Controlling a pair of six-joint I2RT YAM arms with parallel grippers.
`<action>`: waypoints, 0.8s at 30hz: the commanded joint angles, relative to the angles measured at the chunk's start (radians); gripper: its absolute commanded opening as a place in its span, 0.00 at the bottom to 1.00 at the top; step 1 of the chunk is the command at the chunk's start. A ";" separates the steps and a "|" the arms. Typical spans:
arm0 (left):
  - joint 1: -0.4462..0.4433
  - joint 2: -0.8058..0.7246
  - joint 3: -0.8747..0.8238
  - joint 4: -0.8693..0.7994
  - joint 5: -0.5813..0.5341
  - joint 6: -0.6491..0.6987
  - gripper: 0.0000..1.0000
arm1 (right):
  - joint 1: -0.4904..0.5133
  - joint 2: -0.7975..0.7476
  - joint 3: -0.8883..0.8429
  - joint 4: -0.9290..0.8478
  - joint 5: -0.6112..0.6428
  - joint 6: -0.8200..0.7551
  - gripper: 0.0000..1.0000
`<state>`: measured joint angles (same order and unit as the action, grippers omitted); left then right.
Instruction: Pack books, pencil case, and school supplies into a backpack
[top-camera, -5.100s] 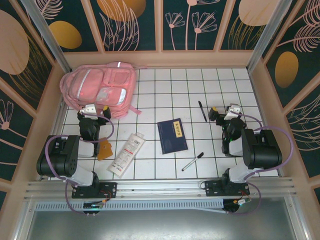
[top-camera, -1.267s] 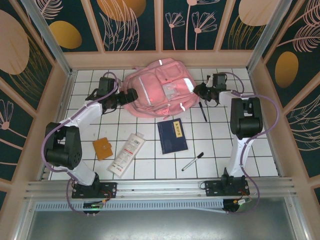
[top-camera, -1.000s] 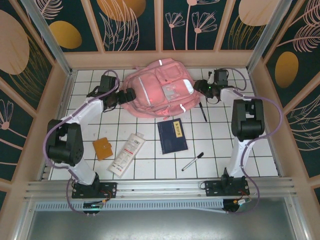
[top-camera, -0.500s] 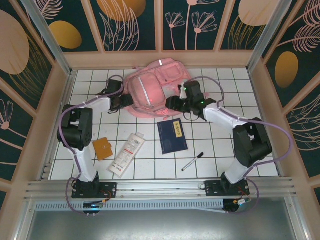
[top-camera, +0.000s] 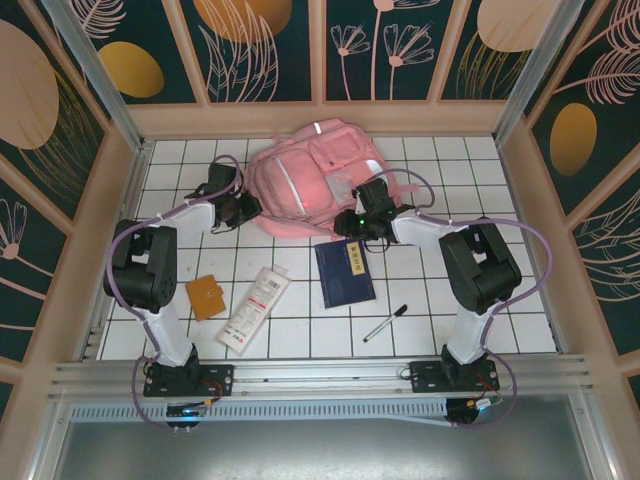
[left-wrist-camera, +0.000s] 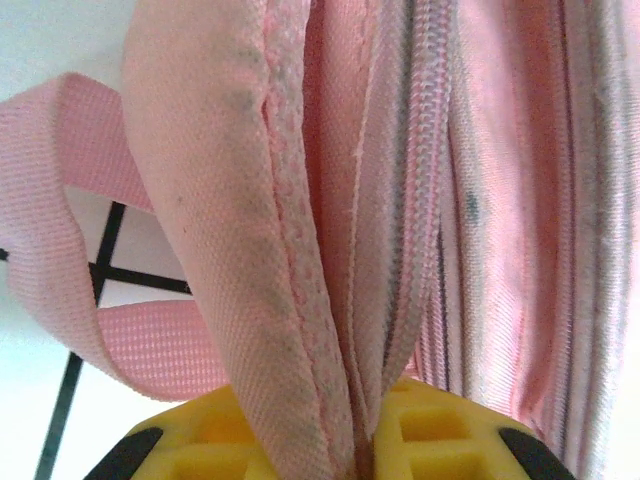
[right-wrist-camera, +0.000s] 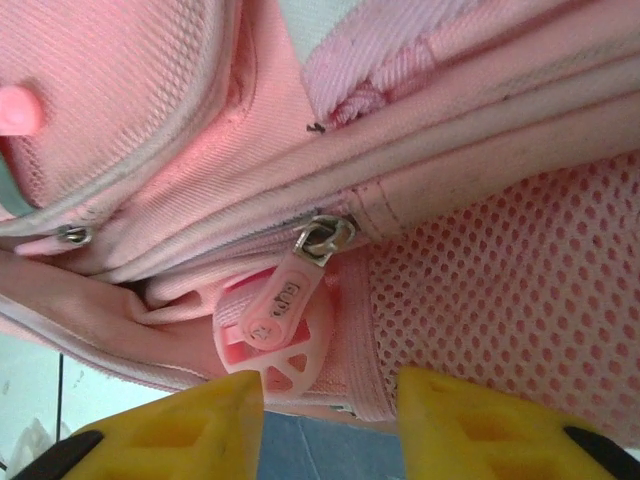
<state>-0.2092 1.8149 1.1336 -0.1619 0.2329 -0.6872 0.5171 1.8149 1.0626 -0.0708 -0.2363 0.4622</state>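
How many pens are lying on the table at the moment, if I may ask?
1. The pen lies near the front, right of the book. Another could be hidden under the right arm.

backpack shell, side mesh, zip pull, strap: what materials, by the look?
The backpack shell: woven synthetic cloth, matte pink; fine weave and stitched seams show. The mesh panel: open knit netting, probably polyester; regular holes. The zip pull: moulded pink tab, likely soft rubber or plastic, embossed lettering; its slider looks like silvery metal. The strap: ribbed woven webbing, likely nylon.
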 joint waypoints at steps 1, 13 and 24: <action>-0.004 -0.072 -0.002 0.005 0.135 -0.069 0.12 | 0.006 -0.042 -0.047 0.037 -0.020 -0.028 0.43; -0.006 -0.072 0.080 -0.002 0.217 -0.247 0.05 | 0.011 -0.203 -0.099 -0.027 -0.041 0.003 0.48; -0.006 -0.095 0.130 -0.016 0.246 -0.342 0.04 | 0.000 -0.200 -0.108 -0.016 0.018 -0.010 0.50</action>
<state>-0.2089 1.7676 1.2087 -0.1940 0.3904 -0.9733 0.5198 1.5875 0.9306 -0.0879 -0.2398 0.4549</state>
